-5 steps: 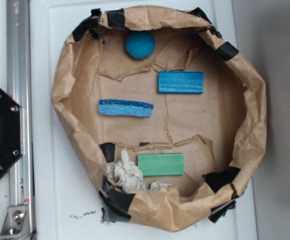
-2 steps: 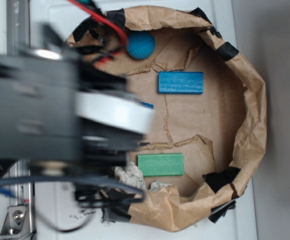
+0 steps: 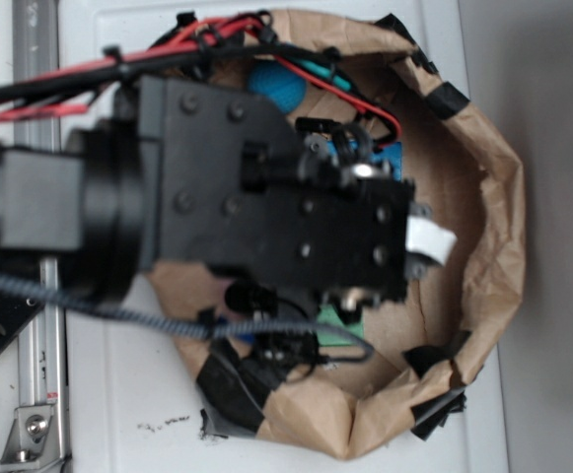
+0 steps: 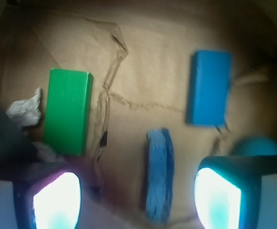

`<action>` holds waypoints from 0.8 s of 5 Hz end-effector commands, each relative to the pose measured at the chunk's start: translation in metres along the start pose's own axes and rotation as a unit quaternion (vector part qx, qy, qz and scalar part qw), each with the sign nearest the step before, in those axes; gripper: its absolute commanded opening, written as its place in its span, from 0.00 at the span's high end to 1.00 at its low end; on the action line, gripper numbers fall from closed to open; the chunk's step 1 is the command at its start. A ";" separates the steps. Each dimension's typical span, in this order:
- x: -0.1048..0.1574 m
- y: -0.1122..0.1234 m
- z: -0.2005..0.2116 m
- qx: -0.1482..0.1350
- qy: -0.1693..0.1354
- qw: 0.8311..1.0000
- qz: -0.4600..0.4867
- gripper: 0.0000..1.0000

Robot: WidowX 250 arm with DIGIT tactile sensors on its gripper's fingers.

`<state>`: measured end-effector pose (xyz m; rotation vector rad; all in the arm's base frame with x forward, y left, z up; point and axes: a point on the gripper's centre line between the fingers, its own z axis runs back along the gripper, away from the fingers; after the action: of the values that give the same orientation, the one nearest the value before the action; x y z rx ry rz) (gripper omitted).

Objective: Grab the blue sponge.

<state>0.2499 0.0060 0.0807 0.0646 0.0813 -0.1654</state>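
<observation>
In the wrist view the blue sponge lies on the brown paper, long and thin, light blue with a darker strip along its right side. It runs lengthwise between my two fingers, nearer the right one. My gripper is open, both pads apart with nothing held, hovering above the sponge. In the exterior view the arm and gripper cover the middle of the paper nest and the sponge is hidden under them.
A ribbed blue block lies beyond the sponge to the right, a green block to the left beside crumpled white paper. A teal ball sits by the raised taped paper rim.
The arm has swung in from the left over the paper nest and now covers its middle; earlier it was outside the nest and the sponge lay in plain sight.
</observation>
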 end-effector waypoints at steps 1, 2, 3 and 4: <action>-0.025 0.022 0.004 -0.042 -0.042 0.998 0.000 0.00; -0.018 0.019 -0.005 -0.031 -0.037 0.999 -0.012 0.00; -0.015 0.023 -0.003 -0.040 -0.041 0.998 -0.008 0.00; -0.015 0.031 0.005 -0.040 -0.053 0.998 0.004 0.00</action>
<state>0.2337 0.0363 0.0777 -0.0391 0.0372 -0.1636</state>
